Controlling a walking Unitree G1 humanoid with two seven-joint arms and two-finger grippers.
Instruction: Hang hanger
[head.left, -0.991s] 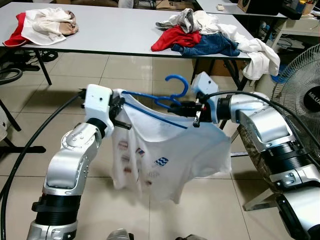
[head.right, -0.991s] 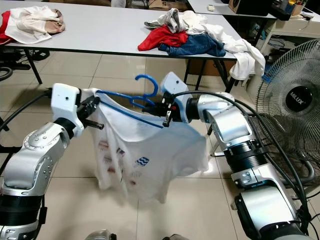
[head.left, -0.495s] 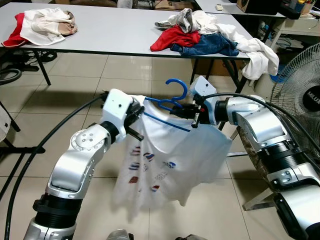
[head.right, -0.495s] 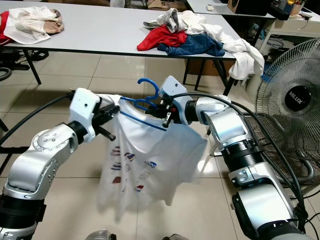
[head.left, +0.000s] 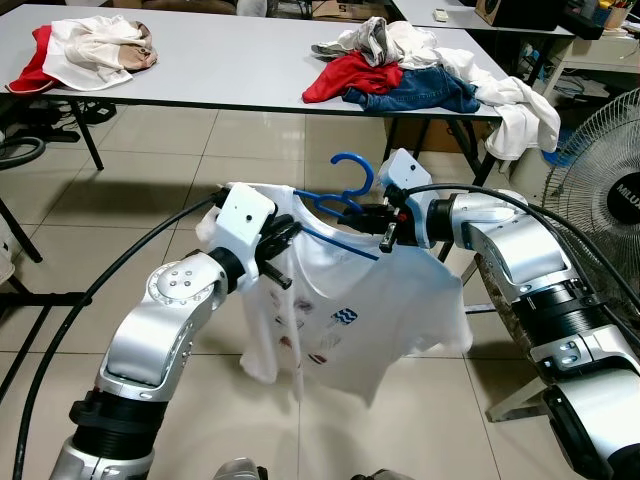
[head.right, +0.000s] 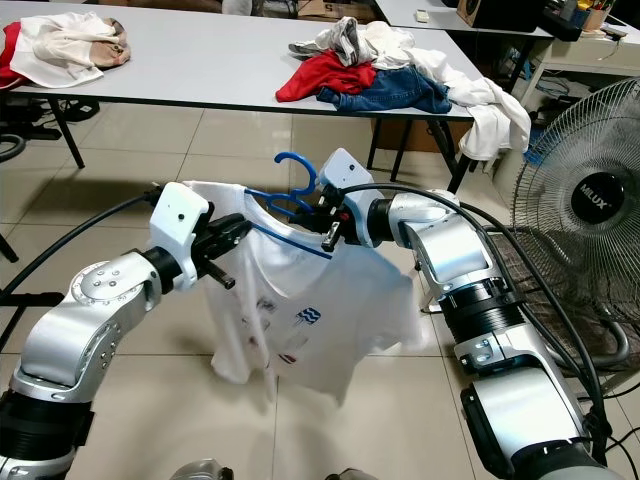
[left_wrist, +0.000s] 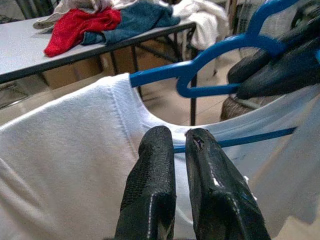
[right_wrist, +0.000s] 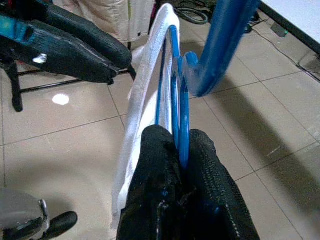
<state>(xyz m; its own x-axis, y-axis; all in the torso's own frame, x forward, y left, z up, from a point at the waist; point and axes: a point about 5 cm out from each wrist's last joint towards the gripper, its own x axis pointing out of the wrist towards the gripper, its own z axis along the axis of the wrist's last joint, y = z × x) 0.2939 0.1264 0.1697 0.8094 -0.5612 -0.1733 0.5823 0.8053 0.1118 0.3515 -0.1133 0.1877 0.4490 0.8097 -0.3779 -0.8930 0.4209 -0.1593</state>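
**Both grippers near the shirt and hanger**

I see my left gripper (left_wrist: 180, 142) empty in front of the collar of the white T-shirt (head.left: 350, 310), fingers pressed nearly together. My right gripper (right_wrist: 176, 145) is clamped on the blue hanger (head.left: 345, 195), whose hook points up. The shirt hangs between both arms above the tiled floor (head.left: 250, 150). Farther off, a grey table (head.left: 220, 60) holds clothes piles (head.left: 400, 75).

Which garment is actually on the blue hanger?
The white printed T-shirt, draped on the blue hanger between the left hand and right hand. The red top and jeans lie on the table.
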